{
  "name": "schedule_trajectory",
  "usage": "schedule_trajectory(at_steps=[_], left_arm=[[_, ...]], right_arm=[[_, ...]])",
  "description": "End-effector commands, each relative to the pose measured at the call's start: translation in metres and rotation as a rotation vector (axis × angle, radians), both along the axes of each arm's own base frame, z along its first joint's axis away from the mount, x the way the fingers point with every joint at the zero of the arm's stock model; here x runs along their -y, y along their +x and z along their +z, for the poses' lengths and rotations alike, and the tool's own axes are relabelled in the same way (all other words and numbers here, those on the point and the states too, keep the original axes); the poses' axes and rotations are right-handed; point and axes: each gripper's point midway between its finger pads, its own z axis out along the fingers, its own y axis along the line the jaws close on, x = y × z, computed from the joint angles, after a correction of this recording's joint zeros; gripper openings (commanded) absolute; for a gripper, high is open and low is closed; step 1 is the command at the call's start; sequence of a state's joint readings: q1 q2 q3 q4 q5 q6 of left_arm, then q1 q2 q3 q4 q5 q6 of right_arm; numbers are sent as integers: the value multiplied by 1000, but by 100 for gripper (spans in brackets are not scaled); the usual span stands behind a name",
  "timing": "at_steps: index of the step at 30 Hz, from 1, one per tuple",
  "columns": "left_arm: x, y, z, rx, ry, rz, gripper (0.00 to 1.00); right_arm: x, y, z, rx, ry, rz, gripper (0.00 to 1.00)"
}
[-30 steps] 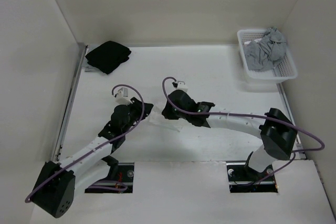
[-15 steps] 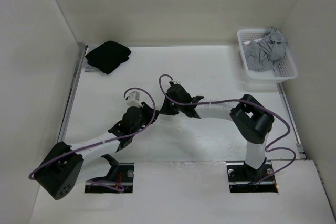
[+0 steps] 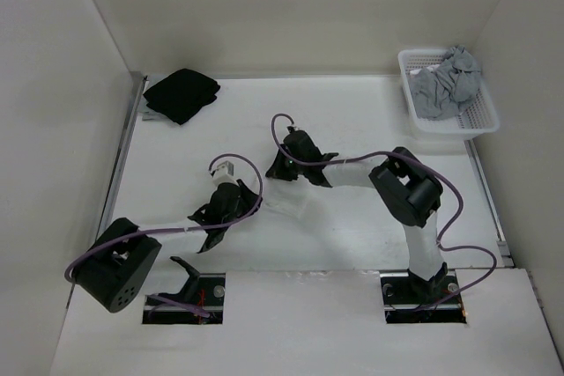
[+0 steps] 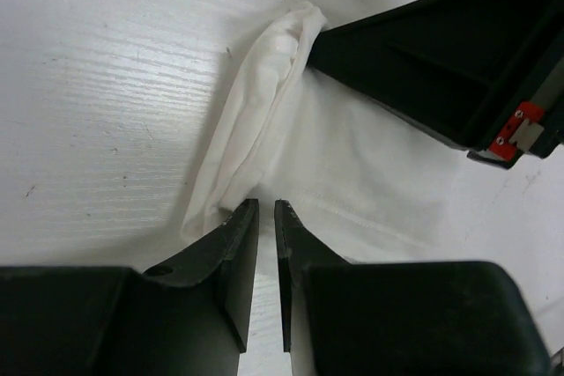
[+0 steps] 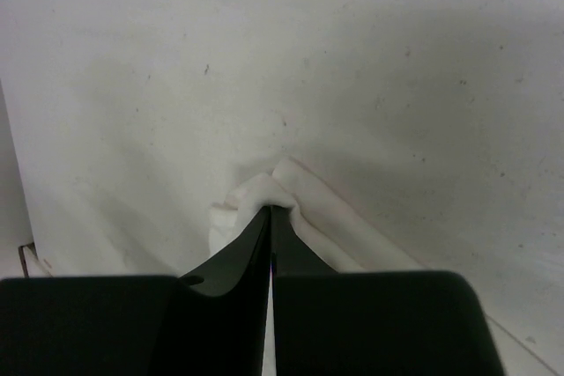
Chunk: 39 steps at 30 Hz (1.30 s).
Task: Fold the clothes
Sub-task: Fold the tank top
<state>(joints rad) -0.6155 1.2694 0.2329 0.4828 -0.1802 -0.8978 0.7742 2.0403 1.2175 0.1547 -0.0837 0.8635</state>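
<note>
One garment [image 4: 273, 103], one black bundle [image 3: 181, 94], one basket [image 3: 451, 126]

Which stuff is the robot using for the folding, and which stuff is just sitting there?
For the job: white garment; left gripper and right gripper, both pinching it.
Just lying about: black cloth; grey cloth; basket holding the grey cloth.
</note>
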Motion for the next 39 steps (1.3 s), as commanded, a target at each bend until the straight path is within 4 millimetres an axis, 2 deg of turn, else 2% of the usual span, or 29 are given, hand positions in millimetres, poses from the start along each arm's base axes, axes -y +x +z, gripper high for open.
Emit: schedule_trajectory(at_steps=[1,4,7,9,12,16,20,22,25,28,32,37,39], left_arm=[[-3,2,11,39,-42,20,13],[-1,-3,23,57,-70,17,13],[0,-4,39,89,-91,12,14],[-1,-3,48,102,-91,13,15],[-2,0,60,125,-98,13,15],[-3,4,73,153,-96,10,15],[-5,11,83,177,-86,15,17],[-8,14,86,185,-82,21,18],[-12,19,91,194,-71,30,21],[-21,22,94,196,-53,40,26],[-36,22,101,208,-32,74,32],[-54,21,97,184,25,105,37],[-59,21,93,167,39,116,39]], right_arm=[[-17,27,33,86,90,-23,5],[-14,38,41,103,102,-52,5],[-12,40,65,153,135,-57,5],[-6,33,79,173,154,-51,6],[11,11,94,197,166,-33,12],[35,-22,76,166,158,-30,14],[48,-42,48,122,145,-17,10],[53,-41,36,112,144,-23,9],[60,-28,24,92,167,-47,9],[59,-18,22,80,208,-53,8],[50,-22,51,127,283,-4,12],[61,-35,104,225,345,11,37],[71,-43,123,263,363,12,43]])
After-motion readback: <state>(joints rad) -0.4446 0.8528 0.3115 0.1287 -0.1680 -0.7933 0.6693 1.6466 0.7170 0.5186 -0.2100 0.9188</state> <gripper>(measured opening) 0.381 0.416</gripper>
